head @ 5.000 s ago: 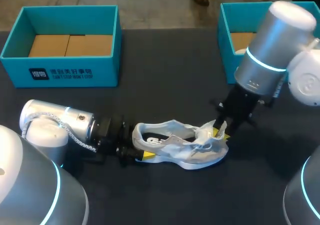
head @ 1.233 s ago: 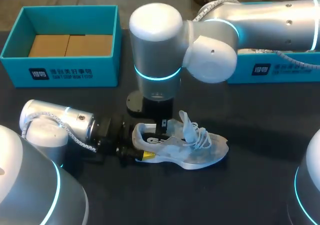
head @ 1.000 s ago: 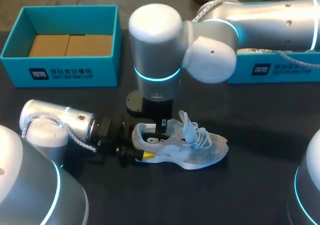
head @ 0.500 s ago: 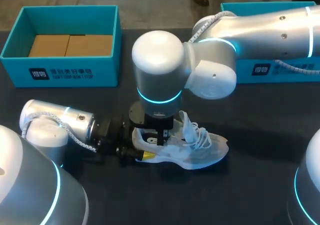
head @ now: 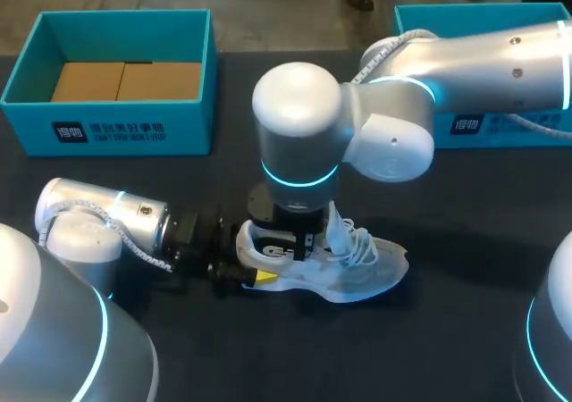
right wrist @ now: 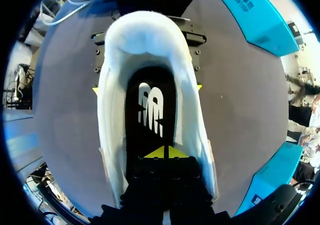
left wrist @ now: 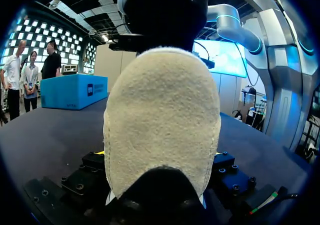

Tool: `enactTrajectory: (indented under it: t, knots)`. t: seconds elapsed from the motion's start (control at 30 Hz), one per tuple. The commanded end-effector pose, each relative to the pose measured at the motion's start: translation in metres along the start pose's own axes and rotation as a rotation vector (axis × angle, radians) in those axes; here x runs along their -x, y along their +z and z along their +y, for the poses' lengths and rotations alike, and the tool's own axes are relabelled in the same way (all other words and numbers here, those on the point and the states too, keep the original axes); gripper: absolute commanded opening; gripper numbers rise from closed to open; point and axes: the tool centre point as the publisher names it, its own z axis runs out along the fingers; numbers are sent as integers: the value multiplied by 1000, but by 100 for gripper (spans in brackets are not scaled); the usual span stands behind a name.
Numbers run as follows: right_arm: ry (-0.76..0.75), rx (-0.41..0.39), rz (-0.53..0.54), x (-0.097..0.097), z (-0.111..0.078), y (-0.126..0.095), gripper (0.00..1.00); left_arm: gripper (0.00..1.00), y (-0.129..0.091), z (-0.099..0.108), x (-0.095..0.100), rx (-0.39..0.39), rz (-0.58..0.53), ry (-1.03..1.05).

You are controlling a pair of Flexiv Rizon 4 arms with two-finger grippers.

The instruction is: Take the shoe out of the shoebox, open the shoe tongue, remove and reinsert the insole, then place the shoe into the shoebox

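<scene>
Shoe [head: 344, 272]: on its sole on table [head: 465, 330]. Heel clamped from both sides by left gripper [head: 248, 263]. Right gripper [right wrist: 164, 152] inside opening, fingers pressed together over insole [right wrist: 150, 110].

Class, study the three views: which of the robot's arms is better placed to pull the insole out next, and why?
Right. The right gripper sits inside the opening of the shoe, tips together directly over the insole. The left gripper clamps the heel from outside, so it is better used to steady the shoe.

Left gripper [head: 243, 263] low, horizontal, clamped on shoe [head: 357, 277] heel; right gripper [right wrist: 164, 153] pointing straight down, tips together.
</scene>
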Motion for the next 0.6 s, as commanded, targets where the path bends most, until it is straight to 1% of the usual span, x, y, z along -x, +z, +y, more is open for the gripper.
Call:
enactTrajectory:
  t: [0.03, 0.23, 0.27, 0.3, 0.33, 0.4, 0.53, 0.6]
  knots:
    - [8, 19, -23, -4, -10, -2, 0, 0, 0, 3, -1, 1, -2, 0]
    - [-11, 45, -36, -2, -14, 3, 0, 0, 0, 3, -1, 1, -2, 0]
    - [-7, 44, -30, -2, -15, 4, 2, 0, 0, 3, -1, 1, -2, 0]
    - [-5, 42, -26, -1, -15, 5, 16, 0, 0, 3, -1, 1, -2, 0]
    - [-5, 43, -21, 0, -16, 6, 26, 0, 0, 3, -1, 1, -2, 0]
    - [-3, 41, -16, 0, -18, 7, 30, 0, 0, 3, -1, 1, -2, 0]
    - [-1, 38, -12, 1, -17, 9, 31, 0, 0, 3, -1, 1, -2, 0]
    - [0, 40, -13, 2, -17, 10, 33, 0, 0, 3, -1, 1, -2, 0]
